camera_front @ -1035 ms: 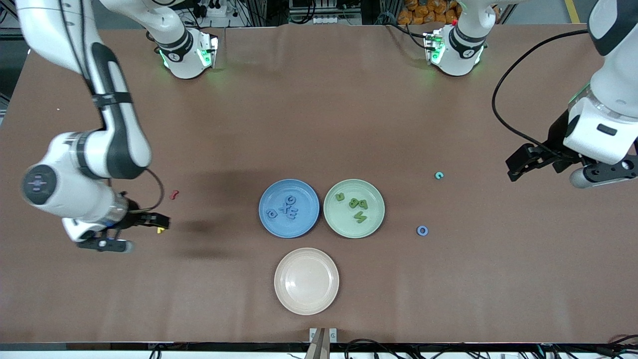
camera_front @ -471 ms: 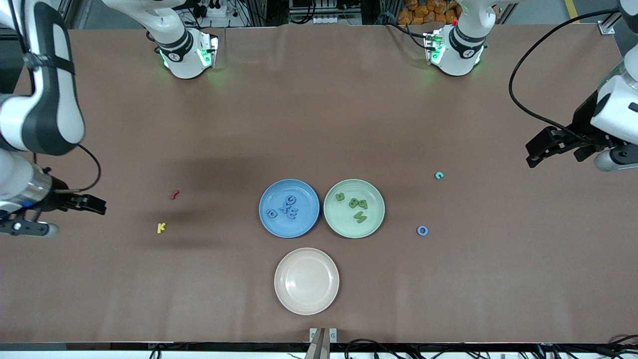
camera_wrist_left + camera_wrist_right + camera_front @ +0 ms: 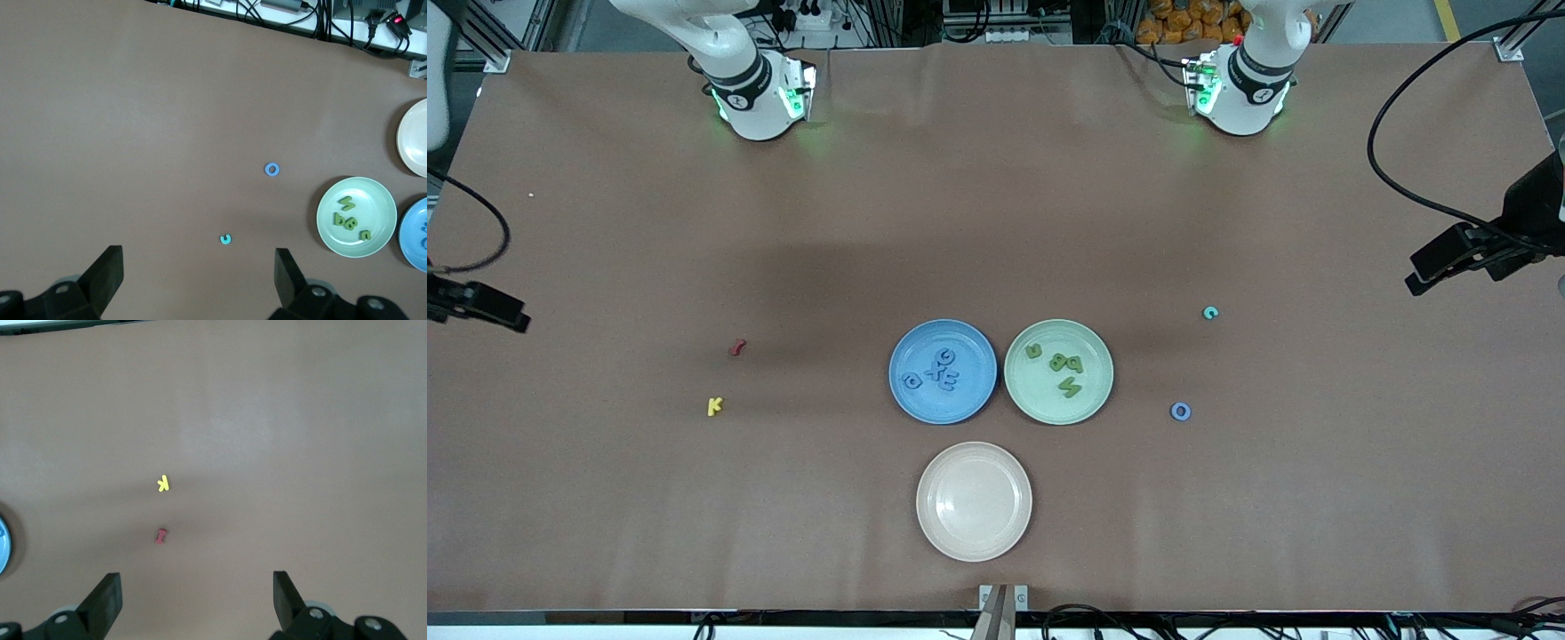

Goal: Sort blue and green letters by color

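Note:
Several blue letters (image 3: pixel 941 370) lie in the blue plate (image 3: pixel 963 338). Several green letters (image 3: pixel 1064 364) lie in the green plate (image 3: pixel 1092 393), also seen in the left wrist view (image 3: pixel 348 213). One blue O (image 3: pixel 1180 411) lies loose on the table toward the left arm's end, also in the left wrist view (image 3: pixel 271 169). My left gripper (image 3: pixel 1418 277) is open and empty, high over the left arm's end of the table (image 3: pixel 199 280). My right gripper (image 3: pixel 511 318) is open and empty over the right arm's end (image 3: pixel 197 600).
A small teal C (image 3: pixel 1209 312) lies farther from the front camera than the blue O. A red letter (image 3: pixel 736 347) and a yellow K (image 3: pixel 713 406) lie toward the right arm's end. A beige plate (image 3: pixel 974 500) sits nearest the front camera.
Both arms have drawn back outward to their ends of the table. The right gripper has moved away from the yellow K, which stays on the table.

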Controlling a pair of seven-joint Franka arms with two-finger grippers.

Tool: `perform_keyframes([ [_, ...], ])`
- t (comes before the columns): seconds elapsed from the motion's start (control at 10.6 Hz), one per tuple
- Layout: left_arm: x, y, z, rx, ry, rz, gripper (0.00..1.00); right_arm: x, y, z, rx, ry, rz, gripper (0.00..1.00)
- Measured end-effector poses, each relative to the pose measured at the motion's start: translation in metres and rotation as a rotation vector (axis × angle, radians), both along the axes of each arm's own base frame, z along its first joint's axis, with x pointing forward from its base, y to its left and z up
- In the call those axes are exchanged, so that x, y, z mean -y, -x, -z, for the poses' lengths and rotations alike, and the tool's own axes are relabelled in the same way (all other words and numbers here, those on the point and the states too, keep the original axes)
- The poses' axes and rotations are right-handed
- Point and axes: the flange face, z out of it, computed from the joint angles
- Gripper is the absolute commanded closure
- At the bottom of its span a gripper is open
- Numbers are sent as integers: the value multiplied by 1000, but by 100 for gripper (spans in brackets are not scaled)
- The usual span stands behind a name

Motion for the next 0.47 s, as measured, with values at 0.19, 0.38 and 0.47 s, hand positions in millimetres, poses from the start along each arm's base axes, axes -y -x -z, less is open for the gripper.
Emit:
perform_keyframes([
  [0.19, 6, 5, 1, -29, -3, 11, 0, 9, 24, -33, -12, -10, 20, 0],
  [0.38, 8, 9, 3, -59, -6, 16, 0, 6, 51, -72, -17, -22, 19, 0],
  [0.47, 8, 10, 5, -71, -8, 16, 0, 5, 61, -83, -7, -27, 16, 0],
])
